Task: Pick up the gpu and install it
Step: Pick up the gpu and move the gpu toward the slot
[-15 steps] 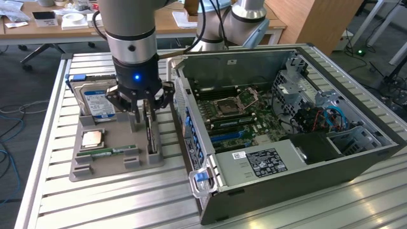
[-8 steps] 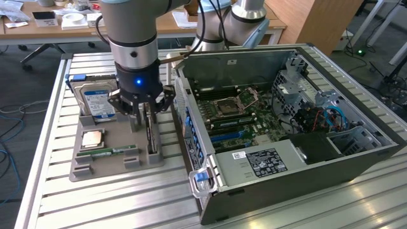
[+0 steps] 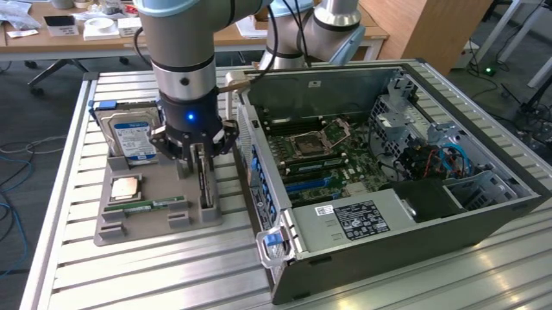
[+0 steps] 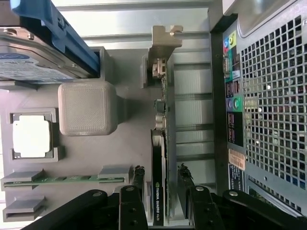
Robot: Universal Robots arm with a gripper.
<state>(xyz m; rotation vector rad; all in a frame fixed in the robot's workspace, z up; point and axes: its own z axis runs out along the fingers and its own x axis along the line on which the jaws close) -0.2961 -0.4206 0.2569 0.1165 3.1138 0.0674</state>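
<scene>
The gpu (image 3: 205, 186) (image 4: 159, 191) stands on its edge in a slot of the grey tray (image 3: 151, 229), on the side of the tray nearest to the case (image 3: 405, 213) (image 4: 268, 120). You have the pincer (image 3: 201, 160) (image 4: 161, 173) directly over it. The jaws are open, with one of the fingers (image 4: 139, 176) at each side of the card and a small gap to it, so nothing is gripped. On the same tray you also see the hard drive (image 3: 129, 139) (image 4: 29, 67), the cpu (image 3: 127, 187) (image 4: 31, 137) and the RAM stick (image 3: 142, 206) (image 4: 57, 179). The tray lies on the counter (image 3: 129, 278).
</scene>
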